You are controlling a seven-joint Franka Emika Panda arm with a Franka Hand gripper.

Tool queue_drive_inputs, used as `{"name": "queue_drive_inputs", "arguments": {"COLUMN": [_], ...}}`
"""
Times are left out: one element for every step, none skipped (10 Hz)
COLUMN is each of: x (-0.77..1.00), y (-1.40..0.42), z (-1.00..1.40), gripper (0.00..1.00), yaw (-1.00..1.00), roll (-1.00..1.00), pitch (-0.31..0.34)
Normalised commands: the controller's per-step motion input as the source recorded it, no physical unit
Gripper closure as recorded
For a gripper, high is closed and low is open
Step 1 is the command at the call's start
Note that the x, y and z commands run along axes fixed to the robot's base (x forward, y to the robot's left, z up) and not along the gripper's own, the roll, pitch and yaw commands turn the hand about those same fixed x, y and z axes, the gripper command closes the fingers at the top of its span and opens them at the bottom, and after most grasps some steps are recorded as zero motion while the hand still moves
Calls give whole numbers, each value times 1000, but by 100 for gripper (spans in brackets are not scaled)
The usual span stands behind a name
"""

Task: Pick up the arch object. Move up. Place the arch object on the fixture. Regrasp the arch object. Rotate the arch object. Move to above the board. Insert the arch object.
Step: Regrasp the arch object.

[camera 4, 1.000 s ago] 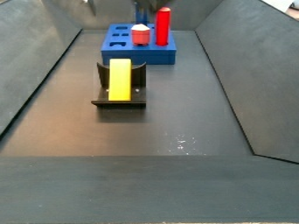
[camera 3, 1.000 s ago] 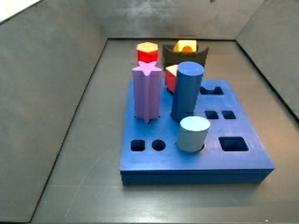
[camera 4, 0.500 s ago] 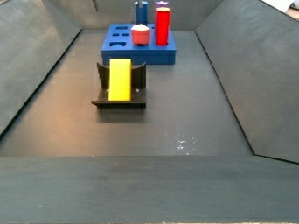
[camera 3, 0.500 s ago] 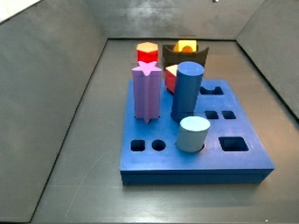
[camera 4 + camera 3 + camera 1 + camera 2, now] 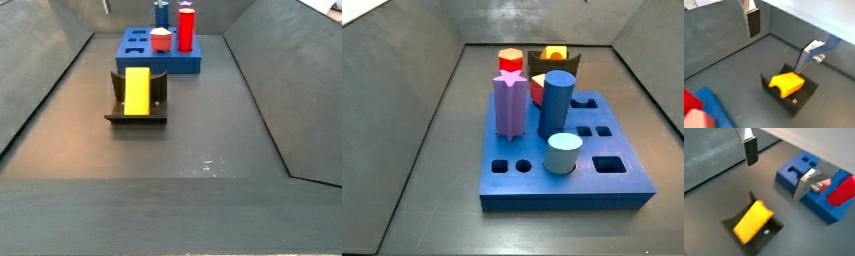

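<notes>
The worktop [image 5: 201, 140] is a flat dark grey floor, faintly glossy, closed in by sloping grey walls [image 5: 40, 90] that meet at a far end panel; pale light shows above the rim in both side views.

The arch object [image 5: 136, 90] lies lengthwise in the scooped top of the fixture [image 5: 138, 117], its yellow face up, resting on the fixture and touching nothing else. In a wrist view the same yellow block [image 5: 752, 221] sits tilted across the dark bracket [image 5: 767, 238], and in a wrist view it appears as a chunky orange-yellow piece [image 5: 788, 82] cradled in the fixture [image 5: 797, 100].

The board [image 5: 569, 160] stands on the worktop beyond the fixture, apart from it. It carries the purple star peg [image 5: 509, 105], the dark blue cylinder [image 5: 556, 103], the pale-blue cylinder [image 5: 564, 153] and the red hexagonal peg [image 5: 510, 62] with its yellow top. Several holes in its top stay unfilled.

The tool [image 5: 774, 168] hangs above the fixture and shows clearly only in the wrist views. Its two silver fingers [image 5: 749, 145] are spread wide with bare air between the pads, holding nothing; the arch object lies below and between them, not touched. In a wrist view the tool [image 5: 781, 42] straddles the fixture in the same way.
</notes>
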Motion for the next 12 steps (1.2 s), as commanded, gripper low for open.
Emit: {"name": "queue_drive_inputs", "arguments": {"x": [-23, -14, -3, 11, 25, 39, 50, 61, 77, 91, 100, 101], "y": [-16, -17, -18, -22, -20, -24, -27, -31, -34, -36, -40, -42], "z": [8, 15, 5, -5, -15, -12, -13, -11, -15, -18, -20, -18], "gripper": [0, 0, 0, 0, 0, 0, 0, 0, 0, 0, 0, 0], "yaw": [9, 10, 11, 12, 14, 17, 21, 26, 35, 48, 68, 103], "roll": [1000, 1000, 1000, 1000, 1000, 1000, 1000, 1000, 1000, 1000, 1000, 893], "pitch": [-14, -9, -6, -1, 7, 21, 33, 49, 79, 107, 142, 171]}}
